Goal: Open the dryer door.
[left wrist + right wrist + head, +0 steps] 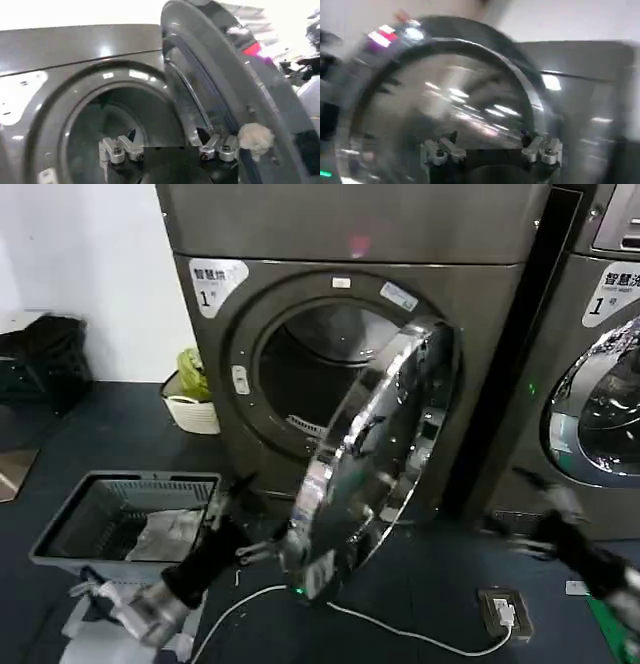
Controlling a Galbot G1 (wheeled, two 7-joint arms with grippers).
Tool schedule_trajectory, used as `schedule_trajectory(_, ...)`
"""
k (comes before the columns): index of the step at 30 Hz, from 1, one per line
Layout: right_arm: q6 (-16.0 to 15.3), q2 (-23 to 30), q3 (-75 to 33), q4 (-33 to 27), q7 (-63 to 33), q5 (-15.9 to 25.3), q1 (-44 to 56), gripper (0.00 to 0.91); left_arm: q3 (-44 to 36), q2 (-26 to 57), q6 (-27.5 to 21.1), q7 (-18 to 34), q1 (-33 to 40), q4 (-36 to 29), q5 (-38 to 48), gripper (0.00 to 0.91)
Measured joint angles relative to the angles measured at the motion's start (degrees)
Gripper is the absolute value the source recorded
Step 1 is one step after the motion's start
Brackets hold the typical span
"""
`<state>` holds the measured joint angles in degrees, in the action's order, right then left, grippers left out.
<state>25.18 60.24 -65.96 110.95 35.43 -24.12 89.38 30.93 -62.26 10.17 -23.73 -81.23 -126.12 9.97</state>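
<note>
The dryer point(480, 324) is a grey-bronze machine with a white sticker marked 1 point(212, 284) and a small red light point(358, 246). Its dryer door point(370, 454), a chrome ring around dark glass, stands swung out about halfway, so the drum opening point(305, 379) shows. My left gripper point(245, 524) is low beside the door's free lower edge, open. From the left wrist, that gripper point(167, 136) faces the drum, with the door's grey inner rim point(215, 75) close beside one fingertip and nothing held. My right gripper point(510, 504) hangs open to the door's right. From the right wrist, it point(489, 136) faces the door's shiny outer face point(450, 95).
A grey basket point(60, 524) with laundry sits on the floor at the left. A white tub point(190, 409) stands by the wall. A second grey machine point(600, 384) stands at the right. A white cable point(400, 634) and a socket point(503, 612) lie on the dark floor.
</note>
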Motion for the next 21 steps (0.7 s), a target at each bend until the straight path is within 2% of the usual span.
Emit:
schedule_trajectory(3,-3.99,4.16,-7.98,1.23,-11.01,5.08,4.72,0.907,-2.44,0.96,0.53,0.01,2.15,0.88,0.18,0.907)
schedule_trajectory(8,-12.61,11.30,-19.31,0.54,-25.76,8.64,6.68,0.907,-7.23,1.28,0.64,0.13,5.67,2.26,0.12,0.907)
schedule_trajectory(13,-18.44,15.65,-28.99,-3.08,-32.77,13.22,5.30,0.907,-12.19,0.73,0.38,0.27,9.81,3.69,-0.15,0.907)
schedule_trajectory(15,-20.49,16.64,-32.27,-4.41,-34.09,13.56,5.06,0.907,-14.14,0.23,0.19,0.29,11.46,4.33,-0.18,0.907)
schedule_trajectory(17,-21.59,17.38,-35.29,-5.76,-34.98,13.57,5.17,0.907,-16.27,-0.35,-0.09,0.29,13.30,5.40,-0.26,0.907)
schedule_trajectory(21,-20.94,18.00,-39.68,-8.48,-35.16,14.25,6.09,0.907,-20.39,-1.84,-0.63,0.31,17.08,7.64,-0.45,0.907)
